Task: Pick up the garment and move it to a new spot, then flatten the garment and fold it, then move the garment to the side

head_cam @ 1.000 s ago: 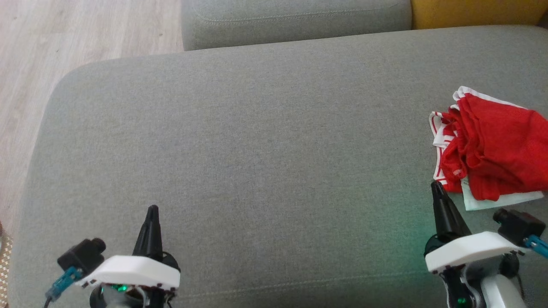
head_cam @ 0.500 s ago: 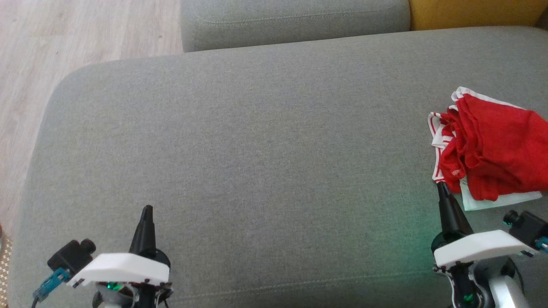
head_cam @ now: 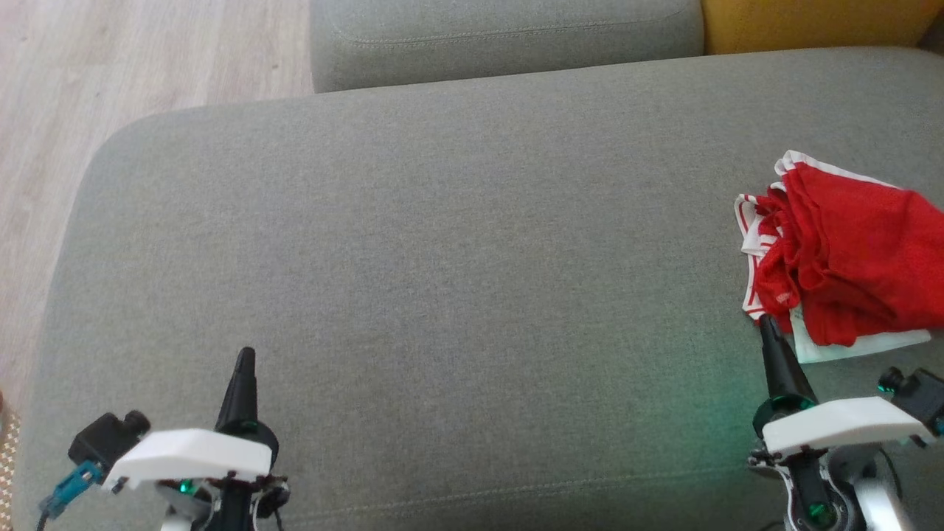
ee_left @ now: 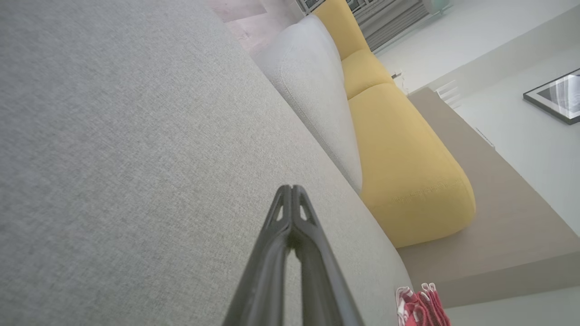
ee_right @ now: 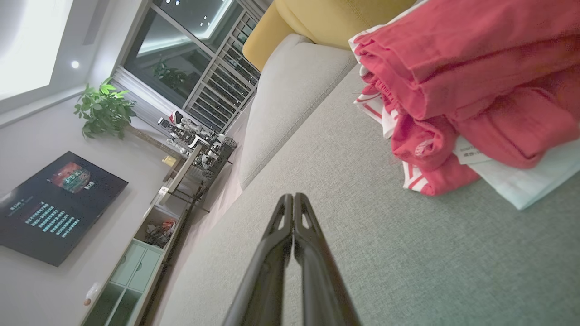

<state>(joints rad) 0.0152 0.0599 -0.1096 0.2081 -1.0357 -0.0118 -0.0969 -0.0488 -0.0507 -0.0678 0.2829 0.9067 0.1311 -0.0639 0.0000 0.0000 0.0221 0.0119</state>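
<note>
Head view, seat: a wide grey sofa seat (head_cam: 442, 258), with wood floor (head_cam: 110, 59) at the upper left.
Head view, garment (head_cam: 848, 258): red with white striped trim, loosely folded at the seat's right edge and partly cut off by the frame.
Head view, left hand (head_cam: 245, 355): lower left, fingers pressed together, empty, well apart from the garment.
Head view, right hand (head_cam: 767, 321): lower right, fingers pressed together, empty. Its tip is just beside the garment's near left corner; contact cannot be told.
Left wrist view: dark fingers meet at the tips over bare grey fabric. The garment is small at the bottom right, and a yellow cushion (ee_left: 398, 158) lies beyond.
Right wrist view: fingers closed tight over the seat. The garment is piled at the upper right, near the tips but apart from them. A television (ee_right: 54, 203) and a plant (ee_right: 102, 111) are at the left.
</note>
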